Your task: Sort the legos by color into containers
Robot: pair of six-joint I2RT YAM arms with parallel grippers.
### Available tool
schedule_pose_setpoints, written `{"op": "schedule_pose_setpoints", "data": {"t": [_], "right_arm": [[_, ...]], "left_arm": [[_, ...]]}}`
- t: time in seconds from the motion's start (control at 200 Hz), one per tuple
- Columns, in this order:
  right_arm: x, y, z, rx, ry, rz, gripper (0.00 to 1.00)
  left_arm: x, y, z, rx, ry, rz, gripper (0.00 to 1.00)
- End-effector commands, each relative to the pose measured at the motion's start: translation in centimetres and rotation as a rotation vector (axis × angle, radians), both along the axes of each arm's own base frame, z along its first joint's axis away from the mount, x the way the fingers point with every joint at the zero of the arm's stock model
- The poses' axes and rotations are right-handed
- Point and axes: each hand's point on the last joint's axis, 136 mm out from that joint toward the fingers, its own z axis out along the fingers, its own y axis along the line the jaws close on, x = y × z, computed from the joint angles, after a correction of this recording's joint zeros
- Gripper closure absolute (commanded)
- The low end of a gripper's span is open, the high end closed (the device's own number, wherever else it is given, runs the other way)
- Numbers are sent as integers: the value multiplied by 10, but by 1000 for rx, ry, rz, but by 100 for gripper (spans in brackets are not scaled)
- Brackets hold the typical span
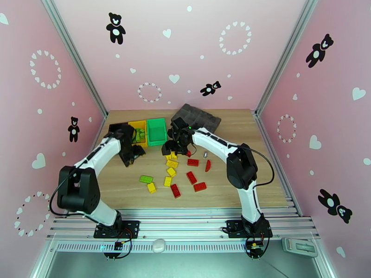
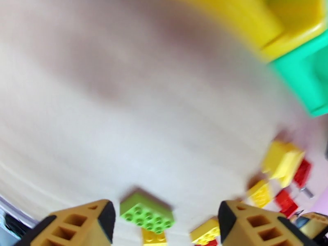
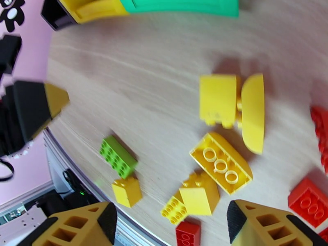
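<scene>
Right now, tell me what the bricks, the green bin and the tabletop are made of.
Bricks: glossy moulded plastic, studs and hollow tubes showing. Green bin: likely plastic, smooth uniform colour. Tabletop: wood or wood-look laminate, matte, visible grain.

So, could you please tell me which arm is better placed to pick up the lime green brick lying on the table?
Left. The left gripper, open, frames the green brick in its wrist view and sits nearer it from above; the right gripper hovers over the yellow bricks instead.
</scene>
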Motion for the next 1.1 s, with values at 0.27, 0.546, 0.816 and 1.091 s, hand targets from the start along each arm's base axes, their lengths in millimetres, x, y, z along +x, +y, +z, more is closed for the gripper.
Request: {"op": "schedule_pose_setpoints", "data": {"t": [0.27, 0.546, 0.816, 1.091], "right_arm": [[-23, -21, 20, -34, -92, 2, 23], [-30, -32, 19, -47, -96, -12, 23], [-30, -34, 20, -48, -95, -19, 23], [-26, -38, 20, -50, -92, -31, 23]], "left_arm": [[-63, -40, -20, -122, 25, 142, 10], [-60, -49, -30, -147, 16, 192, 7], [-34, -55, -37, -144, -5, 215, 8], [-9, -60, -35, -91, 4, 140, 19]]}}
